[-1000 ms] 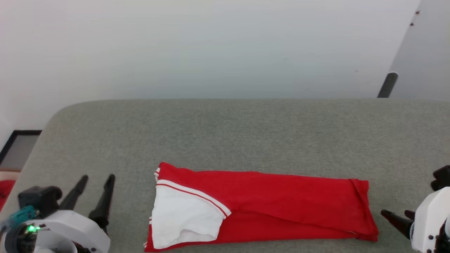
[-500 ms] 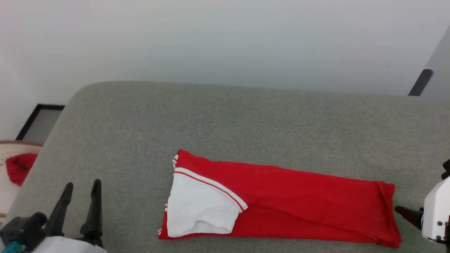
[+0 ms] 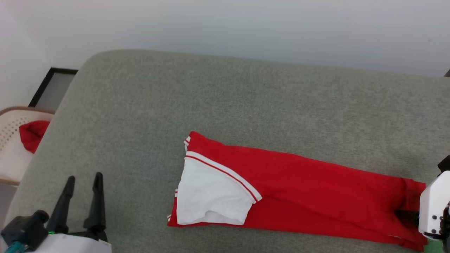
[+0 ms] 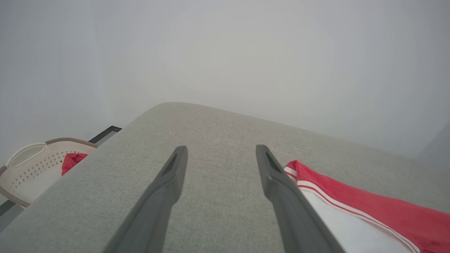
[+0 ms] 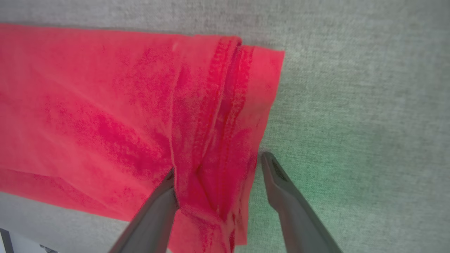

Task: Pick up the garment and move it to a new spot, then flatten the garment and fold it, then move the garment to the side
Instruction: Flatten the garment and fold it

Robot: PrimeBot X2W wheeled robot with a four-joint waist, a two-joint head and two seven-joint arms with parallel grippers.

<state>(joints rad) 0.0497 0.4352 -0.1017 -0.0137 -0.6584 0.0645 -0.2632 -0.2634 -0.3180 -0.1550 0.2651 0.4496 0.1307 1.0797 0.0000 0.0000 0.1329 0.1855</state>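
Grey surface (image 3: 211, 98), garment (image 3: 299, 189) lying left to right. Right gripper (image 5: 218, 161), wide, straddles its right end; left gripper (image 3: 83, 179), wide too, well apart.

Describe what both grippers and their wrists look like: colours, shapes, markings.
The left gripper has two long, tapering black fingers on a white rounded wrist shell, with a black block and teal connector beside it. The right gripper has matching dark grey fingers; its white shell carries small dark screws.

The garment (image 3: 299, 189) lies across the padded surface (image 3: 225, 105) before us. Our left gripper (image 3: 85, 176) stands apart to its left; our right gripper (image 5: 219, 163) straddles its right end. Left of the surface, a basket (image 3: 10, 119) holds a cloth (image 3: 31, 133).
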